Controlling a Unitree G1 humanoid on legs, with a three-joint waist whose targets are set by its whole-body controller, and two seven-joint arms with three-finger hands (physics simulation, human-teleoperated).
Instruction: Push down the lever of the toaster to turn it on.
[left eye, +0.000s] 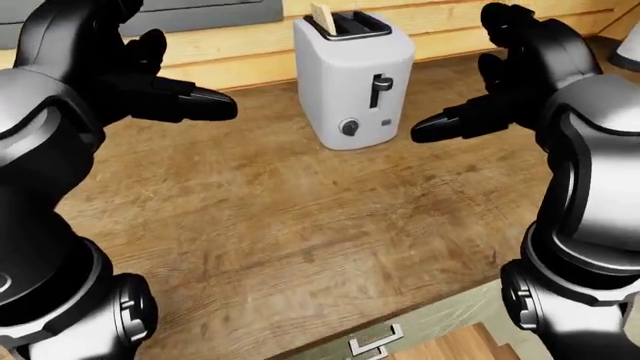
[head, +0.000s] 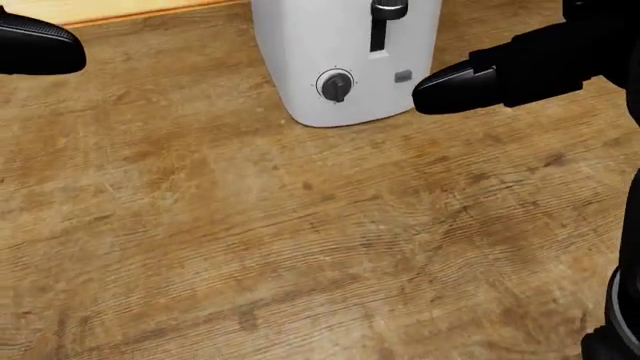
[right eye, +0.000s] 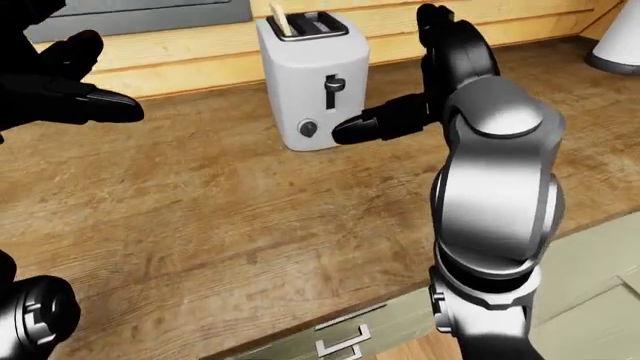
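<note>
A white toaster (left eye: 354, 82) stands upright on the wooden counter (left eye: 300, 225), with a slice of bread (left eye: 324, 18) sticking out of its slot. Its dark lever (left eye: 379, 81) sits at the top of a vertical slot, above a round knob (left eye: 349, 127). My right hand (left eye: 470, 112) is open just right of the toaster, one fingertip (head: 440, 90) pointing at its lower right side, not touching. Far to the toaster's left my left hand (left eye: 170, 94) hovers open above the counter.
A wooden wall strip (left eye: 250, 60) runs behind the toaster, with a dark panel (left eye: 200, 13) above it. Green drawers with a metal handle (left eye: 375, 343) lie below the counter edge. A white object (right eye: 618, 45) stands at the far right.
</note>
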